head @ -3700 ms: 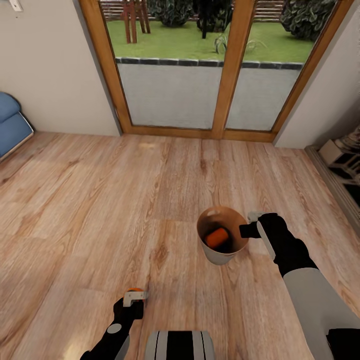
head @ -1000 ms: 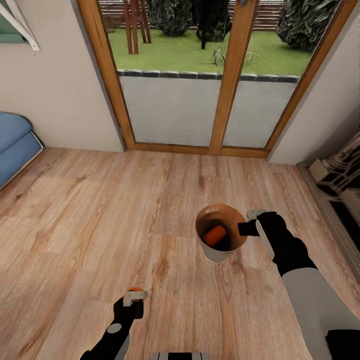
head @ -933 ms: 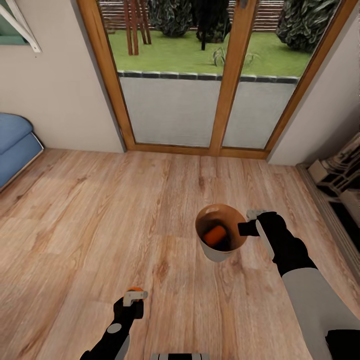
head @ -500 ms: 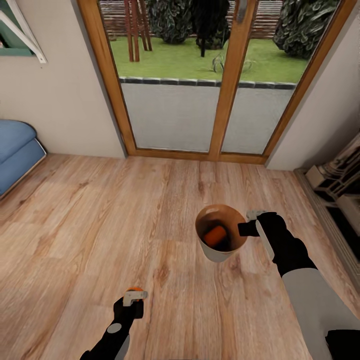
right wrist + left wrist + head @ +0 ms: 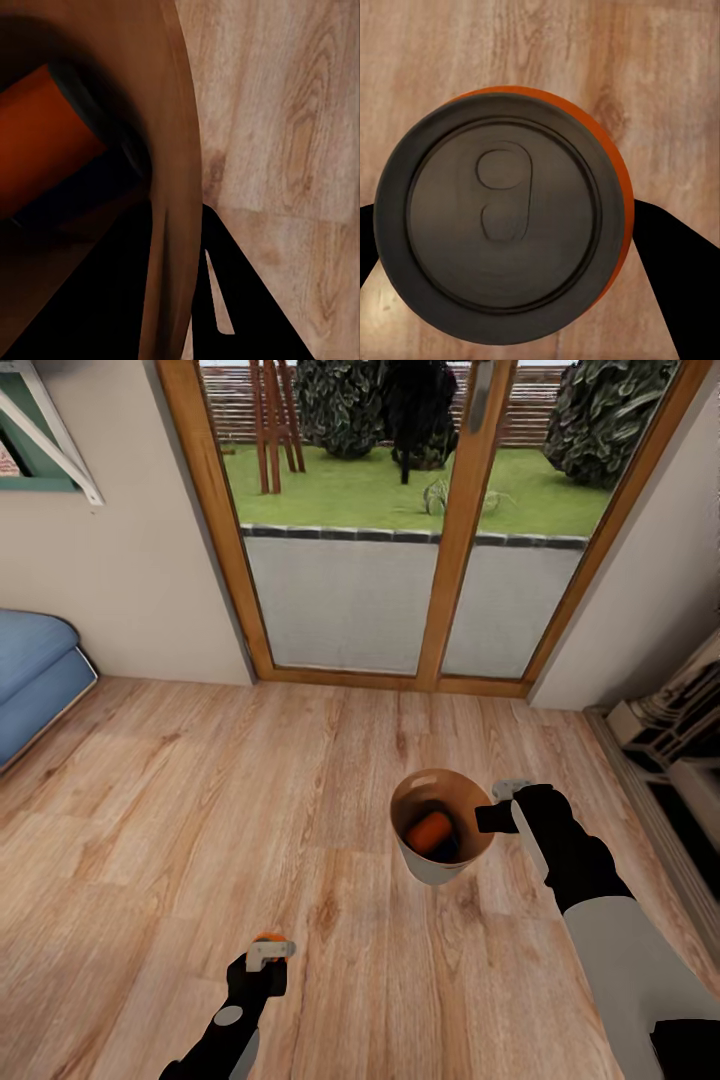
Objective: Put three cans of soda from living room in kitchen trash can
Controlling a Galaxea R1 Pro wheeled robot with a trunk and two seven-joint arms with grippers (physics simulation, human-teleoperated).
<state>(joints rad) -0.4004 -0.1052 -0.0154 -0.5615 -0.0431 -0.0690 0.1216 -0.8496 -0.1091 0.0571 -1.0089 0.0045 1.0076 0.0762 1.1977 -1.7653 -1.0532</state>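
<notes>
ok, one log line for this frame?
room: living room | left gripper: holds orange can | right gripper: grips bucket rim | inside: orange can

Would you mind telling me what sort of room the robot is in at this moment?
Most likely a living room: a warm brown plank floor, wood-framed glass doors that look onto a garden lawn, and the end of a blue sofa against the wall at the robot's left.

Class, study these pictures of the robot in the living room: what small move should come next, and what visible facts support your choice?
Probably swing the left tool, shut on a bright orange soda can with a grey top, over the pale tapered bucket gripped at its rim by the right tool, then release. An orange can already lies inside, and the bucket's mouth is open.
</notes>
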